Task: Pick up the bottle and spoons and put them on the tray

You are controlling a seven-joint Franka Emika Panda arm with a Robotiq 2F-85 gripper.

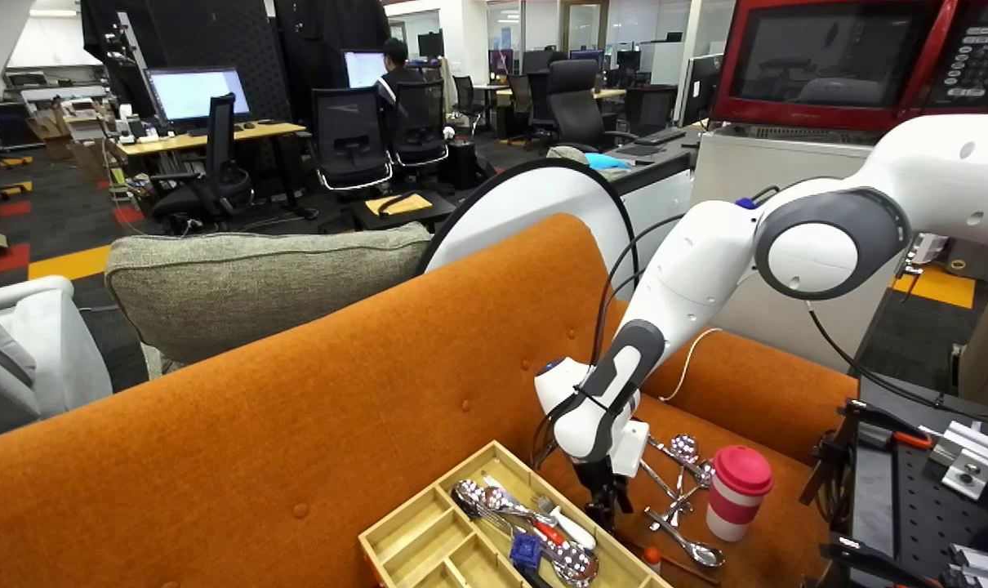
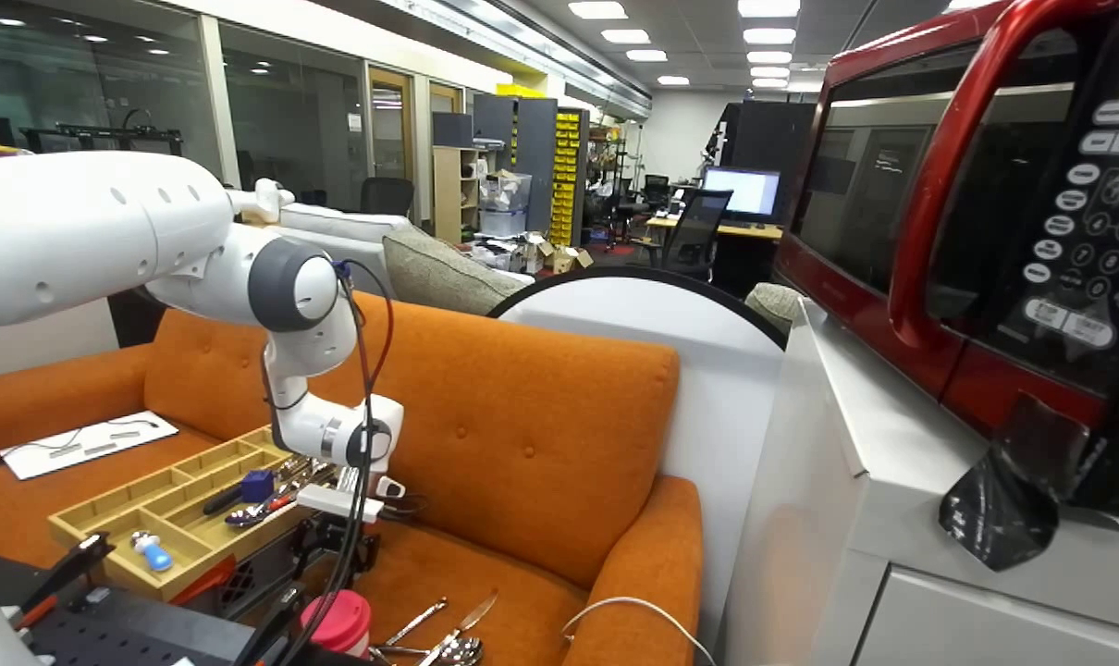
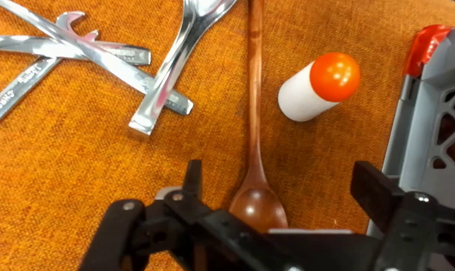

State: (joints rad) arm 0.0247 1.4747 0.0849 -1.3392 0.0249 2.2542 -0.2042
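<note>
Beside the grey crate stands the small white bottle (image 3: 297, 96) with an orange cap; its cap (image 1: 651, 554) also shows in an exterior view. Several silver spoons (image 1: 706, 554) lie crossed on the orange couch, their handles (image 3: 167, 71) at upper left in the wrist view. A brown wooden spoon (image 3: 255, 113) runs between them and the bottle. The divided wooden tray (image 1: 412, 523) holds mixed utensils and a blue cube. My gripper (image 3: 278, 167) is open low over the wooden spoon's bowl, one finger on either side, holding nothing. The bottle is beyond the fingertips.
A white cup (image 1: 727, 510) with a red lid and band stands near the spoons. The grey crate (image 3: 396, 124) rises close to my right finger. A black pegboard table (image 1: 919, 506) with clamps borders the couch; the couch backrest (image 1: 429, 392) is behind the arm.
</note>
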